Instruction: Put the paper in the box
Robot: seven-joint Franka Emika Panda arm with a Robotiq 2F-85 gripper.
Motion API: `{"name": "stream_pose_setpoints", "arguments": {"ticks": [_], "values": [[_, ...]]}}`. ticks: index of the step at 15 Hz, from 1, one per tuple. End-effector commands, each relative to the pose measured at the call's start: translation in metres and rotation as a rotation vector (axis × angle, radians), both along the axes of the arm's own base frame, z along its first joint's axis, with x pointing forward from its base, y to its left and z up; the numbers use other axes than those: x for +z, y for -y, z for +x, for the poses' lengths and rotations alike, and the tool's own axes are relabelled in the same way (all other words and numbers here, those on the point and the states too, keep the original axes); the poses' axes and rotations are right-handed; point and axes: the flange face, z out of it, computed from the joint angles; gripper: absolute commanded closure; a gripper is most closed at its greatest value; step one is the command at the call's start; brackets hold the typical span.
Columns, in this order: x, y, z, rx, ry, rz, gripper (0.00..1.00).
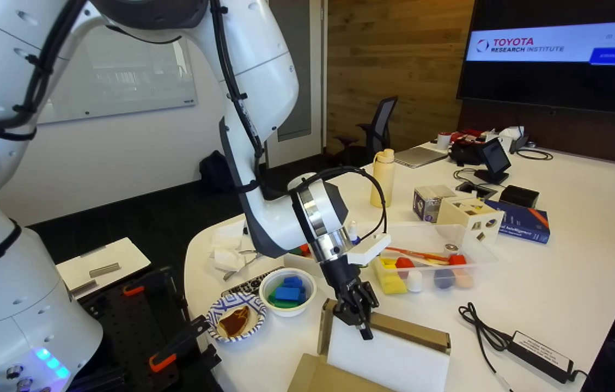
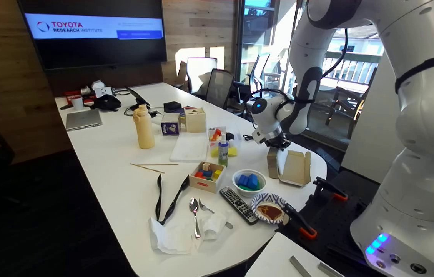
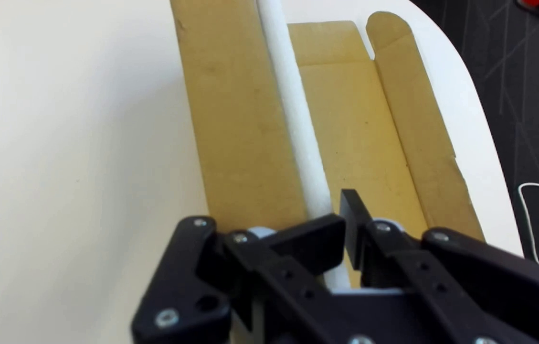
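One gripper [image 3: 346,220], jaws together; whether they pinch the white sheet [image 1: 391,359] cannot be told. The single sheet, taken as the paper, appears raised steeply at one open cardboard box [image 3: 245,129], whether inside or against undetermined; insertion judged partly done, laying flat outstanding. Beyond, on the desk [image 1: 558,283]: one white bowl [image 1: 287,312], one blue-patterned dish [image 2: 270,197], one remote control [image 2: 239,206], one water bottle [image 2: 145,129].
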Motion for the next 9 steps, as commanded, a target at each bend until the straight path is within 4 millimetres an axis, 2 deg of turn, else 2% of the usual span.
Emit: {"name": "stream_pose_setpoints", "arguments": {"ticks": [1,6,8,9], "values": [[0.001,-0.003,0.0,0.015,0.035,0.028,0.6],[0.006,-0.006,0.002,0.036,0.072,0.075,0.23],[0.012,-0.006,-0.003,0.028,0.084,0.084,0.06],[0.016,-0.006,-0.006,0.02,0.09,0.082,0.01]]}}
